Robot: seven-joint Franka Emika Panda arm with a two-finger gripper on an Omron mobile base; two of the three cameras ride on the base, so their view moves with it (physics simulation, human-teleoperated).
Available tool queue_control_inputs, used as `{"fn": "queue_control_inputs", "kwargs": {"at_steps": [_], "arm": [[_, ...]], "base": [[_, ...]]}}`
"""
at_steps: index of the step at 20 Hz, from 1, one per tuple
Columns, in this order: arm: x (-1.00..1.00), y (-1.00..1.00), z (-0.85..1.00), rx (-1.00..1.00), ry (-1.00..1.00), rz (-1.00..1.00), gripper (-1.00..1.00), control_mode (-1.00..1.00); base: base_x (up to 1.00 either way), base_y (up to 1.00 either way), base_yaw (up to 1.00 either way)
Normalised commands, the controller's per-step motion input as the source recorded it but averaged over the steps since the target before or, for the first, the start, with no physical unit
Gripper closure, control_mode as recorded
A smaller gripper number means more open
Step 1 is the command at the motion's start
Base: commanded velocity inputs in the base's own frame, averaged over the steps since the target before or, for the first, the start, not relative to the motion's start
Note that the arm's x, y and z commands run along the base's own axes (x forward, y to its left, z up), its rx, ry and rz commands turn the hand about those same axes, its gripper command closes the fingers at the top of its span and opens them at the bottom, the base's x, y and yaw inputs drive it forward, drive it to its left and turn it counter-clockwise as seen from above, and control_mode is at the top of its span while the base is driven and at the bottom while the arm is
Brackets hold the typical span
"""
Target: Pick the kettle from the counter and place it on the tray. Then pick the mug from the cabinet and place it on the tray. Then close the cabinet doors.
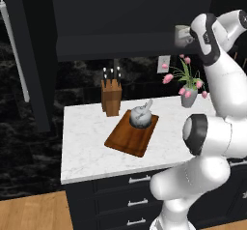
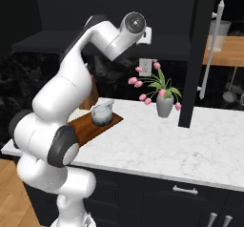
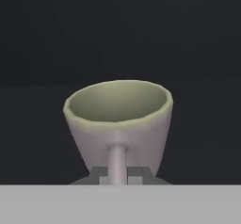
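Observation:
The pale mug (image 3: 117, 119) stands upright on the dark shelf of the black cabinet (image 1: 111, 45), its handle turned toward the hand. My gripper (image 3: 118, 175) sits at that handle, one fingertip (image 3: 101, 174) pressed on each side, so it is shut on the mug (image 1: 181, 35). From the right, the mug (image 2: 147, 35) is hidden behind the wrist. The silver kettle (image 1: 140, 115) rests on the reddish-brown tray (image 1: 126, 142) on the marble counter (image 1: 82, 147). Both cabinet doors stand open: the left door (image 1: 29, 55) and the right door (image 2: 198, 54).
A grey vase with pink flowers (image 1: 189, 97) stands on the counter just below the mug and my arm. A light-wood knife block (image 1: 111, 98) is behind the tray. The right door's silver handle (image 2: 213, 49) hangs right of the vase (image 2: 164, 104).

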Motion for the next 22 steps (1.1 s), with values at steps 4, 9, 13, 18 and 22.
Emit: {"fn": "queue_control_inputs", "kwargs": {"at_steps": [4, 9, 13, 18, 22], "arm": [[-0.85, 0.34, 0.0, 0.0, -0.01, 0.12, 1.0, -1.0], [-0.89, 0.43, -0.06, 0.0, -0.02, 0.17, 1.0, -1.0], [-0.84, 0.48, -0.09, 0.0, 0.0, 0.24, 1.0, -1.0], [-0.78, 0.52, -0.15, 0.0, 0.0, 0.22, 1.0, -1.0], [-0.72, 0.65, -0.28, 0.0, 0.0, 0.15, 1.0, -1.0]], "base": [[0.0, 0.0, 0.0], [0.0, 0.0, 0.0], [0.0, 0.0, 0.0], [0.0, 0.0, 0.0], [0.0, 0.0, 0.0]]}}
